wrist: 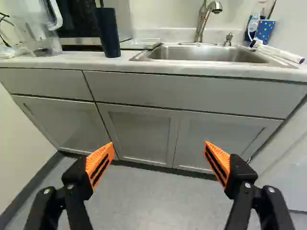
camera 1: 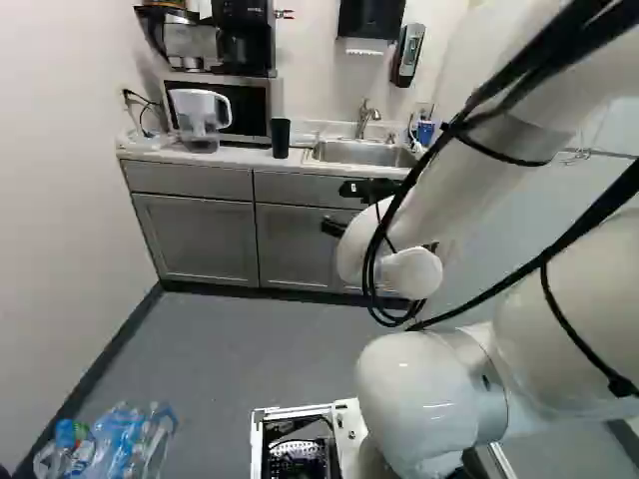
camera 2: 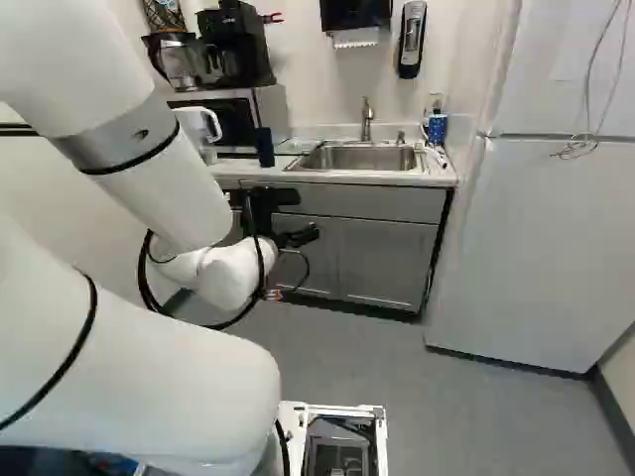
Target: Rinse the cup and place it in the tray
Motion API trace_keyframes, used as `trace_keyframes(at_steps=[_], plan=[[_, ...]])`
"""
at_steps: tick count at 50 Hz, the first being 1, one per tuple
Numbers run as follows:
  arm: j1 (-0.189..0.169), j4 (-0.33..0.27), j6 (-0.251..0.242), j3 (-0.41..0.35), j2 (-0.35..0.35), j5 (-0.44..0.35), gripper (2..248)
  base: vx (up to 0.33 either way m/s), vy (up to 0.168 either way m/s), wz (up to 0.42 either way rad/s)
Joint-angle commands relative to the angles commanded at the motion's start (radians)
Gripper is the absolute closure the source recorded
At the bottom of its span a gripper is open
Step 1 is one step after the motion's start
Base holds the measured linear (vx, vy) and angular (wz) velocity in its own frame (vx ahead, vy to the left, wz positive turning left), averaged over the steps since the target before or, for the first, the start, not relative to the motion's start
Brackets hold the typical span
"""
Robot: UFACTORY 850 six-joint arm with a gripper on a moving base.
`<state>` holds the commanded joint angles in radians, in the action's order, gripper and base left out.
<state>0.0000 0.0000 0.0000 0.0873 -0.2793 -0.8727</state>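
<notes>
Dark tapered cup [wrist: 108, 33] beside smooth steel sink [wrist: 206, 53]; hand [camera 2: 306, 215] spread

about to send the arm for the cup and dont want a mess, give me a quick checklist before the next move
1. Fingers open: ok
2. Cup upright on the counter: ok
3. Cup between the fingers: not ok, it stands ahead on the counter
4. Faucet standing at the sink: ok
5. Cup empty: cannot tell, inside not readable
6. Tray located: cannot tell, nothing surely a tray
</notes>
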Motion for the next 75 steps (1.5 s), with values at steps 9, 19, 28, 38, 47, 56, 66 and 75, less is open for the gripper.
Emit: trace_keyframes(at_steps=[9, 19, 28, 38, 47, 56, 66, 75], plan=[[-0.004, 0.000, 0.000, 0.016, 0.012, 0.000, 3, 0.000, 0.000, 0.000], [-0.017, 0.000, 0.000, 0.063, 0.040, 0.000, 3, 0.000, 0.000, 0.000], [-0.030, 0.000, 0.000, 0.108, 0.065, 0.000, 3, 0.000, 0.000, 0.000], [-0.043, 0.000, 0.000, 0.152, 0.085, 0.000, 3, 0.000, 0.000, 0.000], [-0.053, 0.000, 0.000, 0.175, 0.086, 0.003, 3, 0.000, 0.000, 0.000], [-0.062, 0.000, 0.000, 0.198, 0.087, 0.015, 3, 0.000, 0.000, 0.000], [-0.072, 0.000, 0.000, 0.229, 0.094, 0.037, 3, 0.000, 0.000, 0.000], [-0.082, 0.000, 0.000, 0.257, 0.101, 0.063, 3, 0.000, 0.000, 0.000]])
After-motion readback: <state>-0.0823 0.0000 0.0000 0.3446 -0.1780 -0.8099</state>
